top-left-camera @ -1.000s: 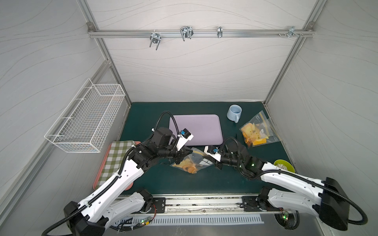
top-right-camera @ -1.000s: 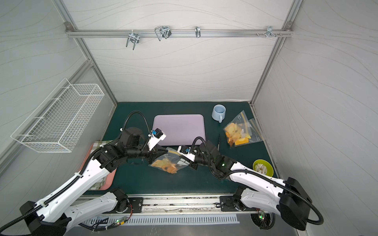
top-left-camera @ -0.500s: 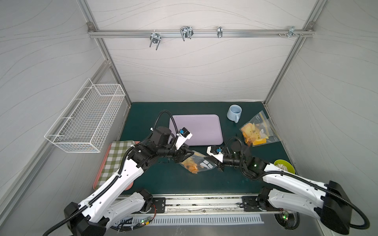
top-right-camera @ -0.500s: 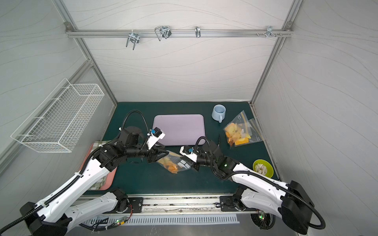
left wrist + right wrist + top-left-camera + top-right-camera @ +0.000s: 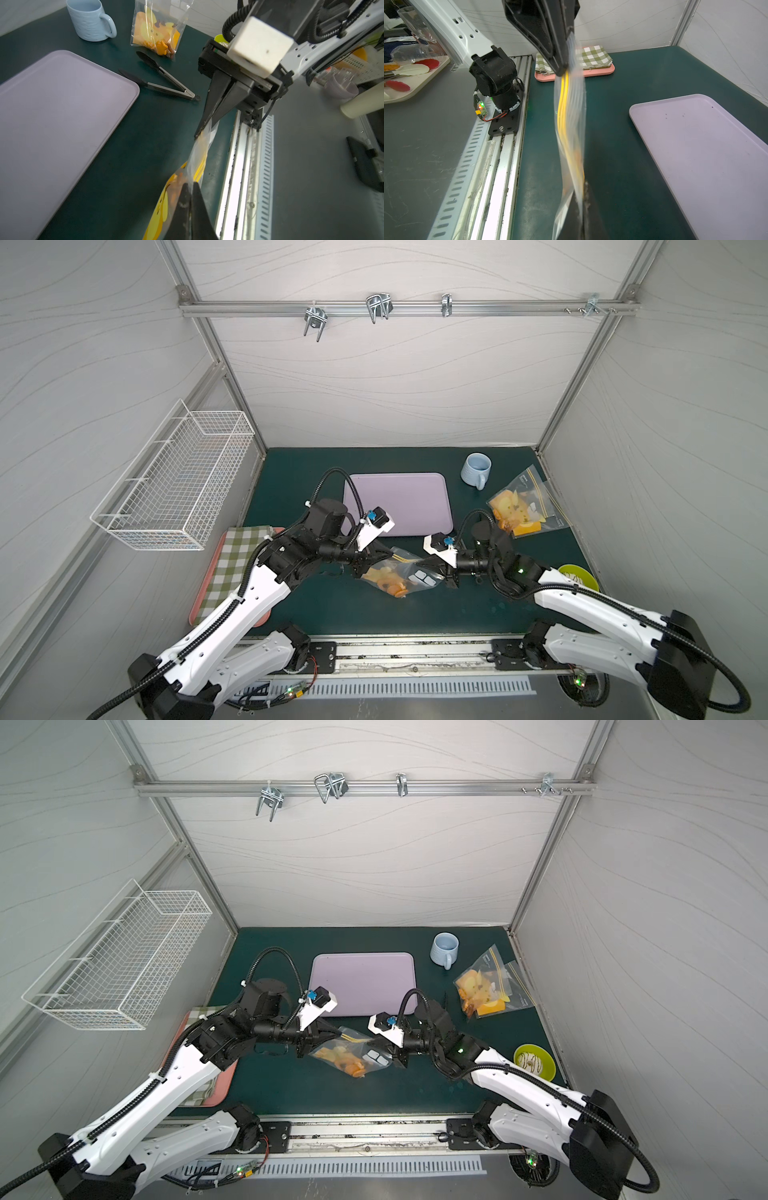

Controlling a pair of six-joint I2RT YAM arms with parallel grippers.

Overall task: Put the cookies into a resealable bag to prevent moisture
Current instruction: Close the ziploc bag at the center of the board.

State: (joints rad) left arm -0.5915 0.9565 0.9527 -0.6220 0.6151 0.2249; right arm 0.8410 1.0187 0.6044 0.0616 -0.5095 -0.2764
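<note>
The bag (image 5: 571, 124) blurs in the right wrist view; it holds no cookies yet; at eight o'clock, the pink tray (image 5: 257, 616) sits half-covered.

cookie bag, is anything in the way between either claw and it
Nothing visible is in the way. The left claw and the right claw are both shut on opposite edges of the resealable bag, which is stretched between them. The cookies are still in the green bowl.

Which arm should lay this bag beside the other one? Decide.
Right, probably: the right claw pinches the held bag, and the other bag lies on its side, farther from the left claw.
</note>
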